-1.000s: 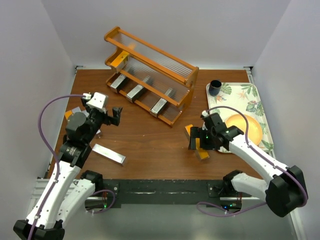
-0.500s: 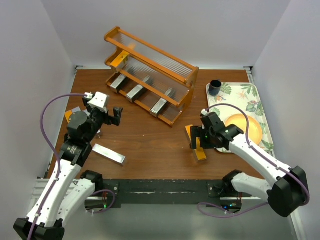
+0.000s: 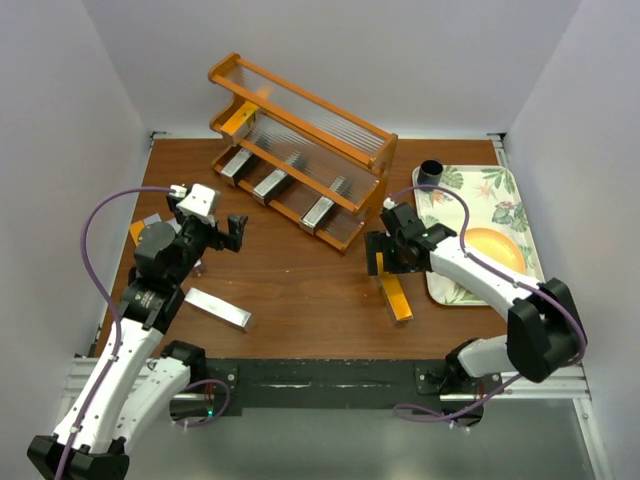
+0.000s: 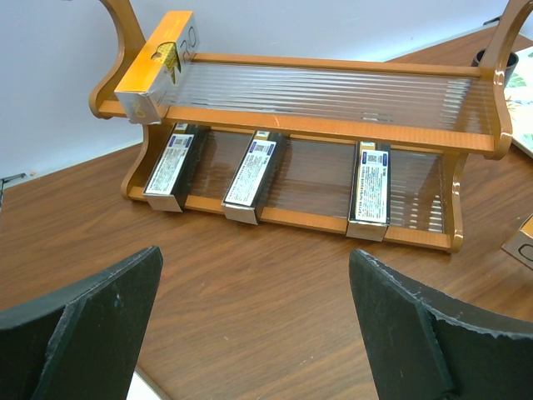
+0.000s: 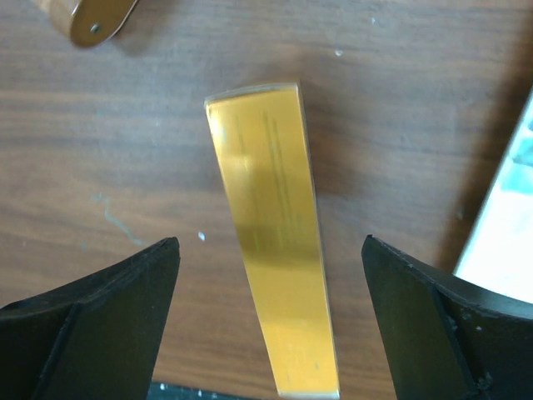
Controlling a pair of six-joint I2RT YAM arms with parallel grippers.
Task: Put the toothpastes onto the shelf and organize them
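Observation:
The wooden shelf (image 3: 372, 152) stands at the back; in the left wrist view (image 4: 333, 125) it holds three silver toothpastes (image 4: 251, 167) on a lower tier and one orange carton (image 4: 158, 62) at the top left. An orange toothpaste (image 3: 397, 296) lies flat on the table. My right gripper (image 3: 377, 256) is open and hovers over its far end; the carton (image 5: 275, 250) lies between the spread fingers, untouched. A silver toothpaste (image 3: 218, 308) lies near my left arm. My left gripper (image 3: 222, 233) is open and empty, above the table (image 4: 254, 267), facing the shelf.
A leaf-patterned tray (image 3: 505, 190) at the right holds a dark cup (image 3: 431, 175) and a yellow plate (image 3: 497, 250). More cartons (image 3: 140, 229) lie partly hidden behind my left arm. The shelf's foot (image 5: 87, 21) is close to the right gripper.
My right gripper has moved back and left toward the shelf's right end, clear of the tray. The orange carton stays on the table. The left arm has barely moved.

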